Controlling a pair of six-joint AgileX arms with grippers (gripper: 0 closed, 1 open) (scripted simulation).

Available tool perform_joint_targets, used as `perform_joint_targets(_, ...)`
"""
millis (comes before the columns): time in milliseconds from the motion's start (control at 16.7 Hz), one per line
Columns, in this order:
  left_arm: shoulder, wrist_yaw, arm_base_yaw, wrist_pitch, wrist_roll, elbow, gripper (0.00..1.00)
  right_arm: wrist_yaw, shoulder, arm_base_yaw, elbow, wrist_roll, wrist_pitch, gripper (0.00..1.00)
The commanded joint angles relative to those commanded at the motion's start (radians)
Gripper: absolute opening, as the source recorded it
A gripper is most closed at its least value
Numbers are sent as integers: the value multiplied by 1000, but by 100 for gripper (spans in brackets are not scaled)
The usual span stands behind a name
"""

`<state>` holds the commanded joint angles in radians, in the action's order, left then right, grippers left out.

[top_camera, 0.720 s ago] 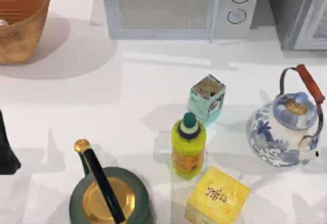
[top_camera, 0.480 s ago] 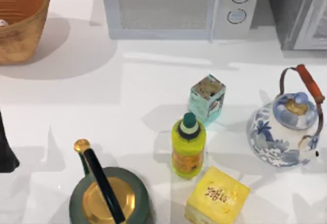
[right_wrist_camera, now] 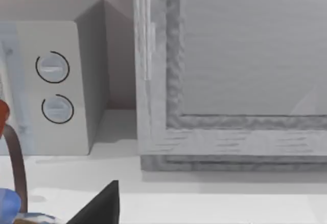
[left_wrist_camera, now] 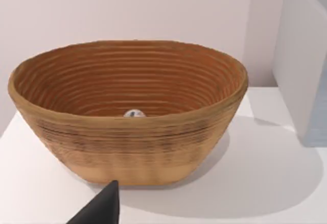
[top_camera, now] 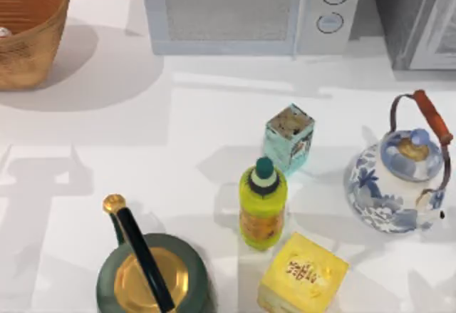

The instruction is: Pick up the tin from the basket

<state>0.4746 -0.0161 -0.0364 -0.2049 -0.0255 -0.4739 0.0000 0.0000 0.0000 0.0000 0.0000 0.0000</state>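
The basket stands at the table's back left corner, tan outside and ribbed orange-brown inside. The tin is a small white bit inside it, at the top view's left edge. In the left wrist view the basket is straight ahead, and the top of the tin peeks over the near rim, low on the basket's floor. A dark tip of my left gripper hangs short of the basket's near wall. A dark tip of my right gripper faces the back right corner, far from the basket.
A microwave and a grey cabinet line the back. A teal carton, a yellow bottle and a yellow box cluster at the centre front. A blue-white kettle stands right, a green kettle front left.
The dark left arm at the top view's left edge has gone from that view. Its shadow now lies on the table at the left. Nothing on the table moved.
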Motion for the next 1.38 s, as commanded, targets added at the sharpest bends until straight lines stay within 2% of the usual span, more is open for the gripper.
perform_joint_targets(960,1563,-76,-99,-735,-112,-1503,100,0,0,0,0,0,0,100)
perform_joint_targets(1200,1864,-90,-120,-877,-138,-1786,100,0,0,0,0,0,0,100)
perform_joint_targets(1380,2016,-97,-130,-948,-152,-1927,100,0,0,0,0,0,0,100)
